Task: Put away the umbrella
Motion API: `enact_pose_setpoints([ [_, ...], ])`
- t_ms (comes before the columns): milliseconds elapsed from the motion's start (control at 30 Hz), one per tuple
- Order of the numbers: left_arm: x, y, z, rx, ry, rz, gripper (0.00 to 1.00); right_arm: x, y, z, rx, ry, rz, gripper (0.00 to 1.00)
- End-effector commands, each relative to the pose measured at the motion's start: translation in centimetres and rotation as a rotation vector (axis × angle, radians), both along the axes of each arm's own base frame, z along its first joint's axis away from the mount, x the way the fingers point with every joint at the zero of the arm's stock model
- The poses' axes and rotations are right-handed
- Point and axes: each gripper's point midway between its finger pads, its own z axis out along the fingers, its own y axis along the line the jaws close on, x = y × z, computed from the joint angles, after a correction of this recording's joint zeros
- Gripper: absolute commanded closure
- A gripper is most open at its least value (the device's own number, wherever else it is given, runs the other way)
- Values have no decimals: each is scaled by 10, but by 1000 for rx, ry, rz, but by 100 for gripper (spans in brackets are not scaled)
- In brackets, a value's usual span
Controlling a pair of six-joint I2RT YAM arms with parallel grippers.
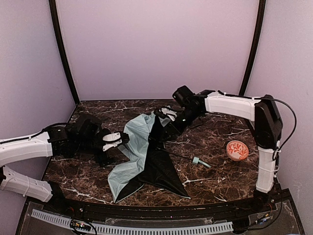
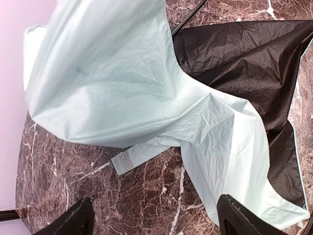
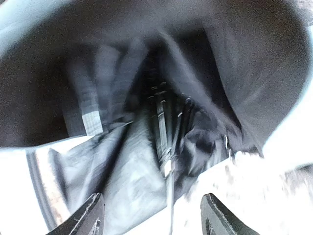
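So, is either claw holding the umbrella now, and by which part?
Neither. The left claw is open, short of the umbrella; the right claw is open with its shaft below the fingers, not clamped.

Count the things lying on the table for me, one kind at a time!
Umbrella: 1
Round orange-red thing: 1
Total: 2
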Motion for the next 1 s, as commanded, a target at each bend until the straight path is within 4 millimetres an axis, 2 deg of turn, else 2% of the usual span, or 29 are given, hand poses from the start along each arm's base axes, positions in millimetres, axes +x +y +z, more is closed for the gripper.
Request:
enact_pose_setpoints([
  [0,-29,-10,19,-27,143,-46,14,-12,-24,44,29,-37,-104,33],
  [33,-35,-18,19,-46,183,-71,16,-11,-30,46,14,-35,-159,34],
  [67,-34,-23,20,-58,197,-61,18,-12,-37,44,-3,-26,-207,35],
  [133,-8,-29,28,-112,143,67,18,-7,-45,48,-3,-44,-320,37],
  [167,8,-33,37,-160,89,122,15,-11,-49,40,-10,-38,-354,37],
  [233,26,-41,49,-230,20,131,11,-15,-51,32,-4,-50,-357,35],
  [333,48,-50,53,-273,37,156,10,-8,-56,7,-82,-91,-342,33],
  [433,53,-57,47,-271,80,161,10,-7,-54,-23,-160,-63,-284,33],
  [533,55,-56,42,-274,92,190,9,-6,-53,-46,-212,-50,-257,33],
  [733,55,-52,50,-292,70,188,9,-11,-44,-71,-226,-27,-226,37],
  [833,55,-48,50,-284,60,202,9,-15,-43,-87,-257,-2,-223,42],
  [867,55,-47,50,-281,59,203,9,-16,-44,-93,-275,-1,-224,47],
  [967,54,-43,52,-276,48,212,9,-14,-44,-93,-290,-23,-234,75],
])
